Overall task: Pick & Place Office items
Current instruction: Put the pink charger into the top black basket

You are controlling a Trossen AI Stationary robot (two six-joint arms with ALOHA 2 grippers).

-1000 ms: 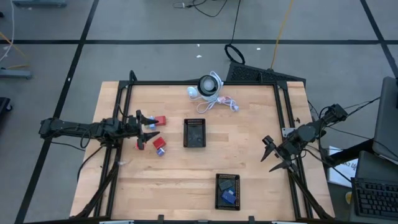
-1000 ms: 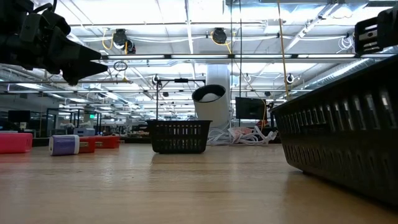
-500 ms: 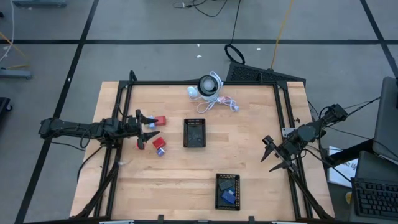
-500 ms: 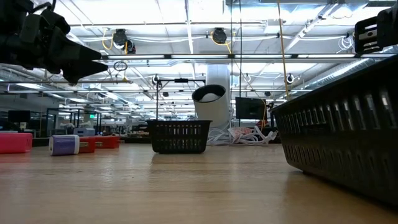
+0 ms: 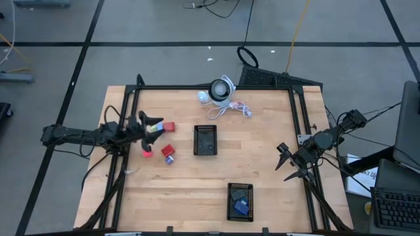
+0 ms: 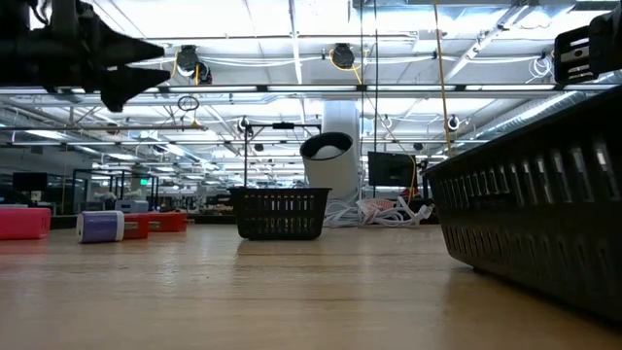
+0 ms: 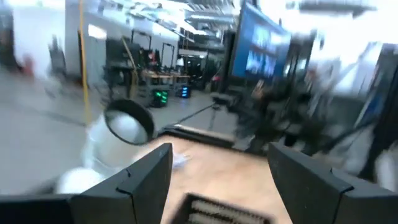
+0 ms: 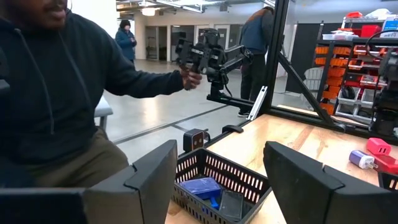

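Wooden table (image 5: 262, 144); no readable writing. Left gripper (image 5: 152, 128) and right gripper (image 5: 287, 164) fingers spread, empty.

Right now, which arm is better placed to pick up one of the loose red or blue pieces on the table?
Probably the left. The left gripper hangs open beside the red pieces and the blue pieces. The right gripper waits open at the table's far right edge.

Wooden surface (image 5: 262, 164), pale planks, black frame around its edges. Lying on it: three red blocks (image 5: 169, 126) and two blue blocks (image 5: 170, 159) at left; black tray (image 5: 205, 140) at centre; second tray (image 5: 240, 200) near edge; white round device (image 5: 220, 90) with cable, far side.
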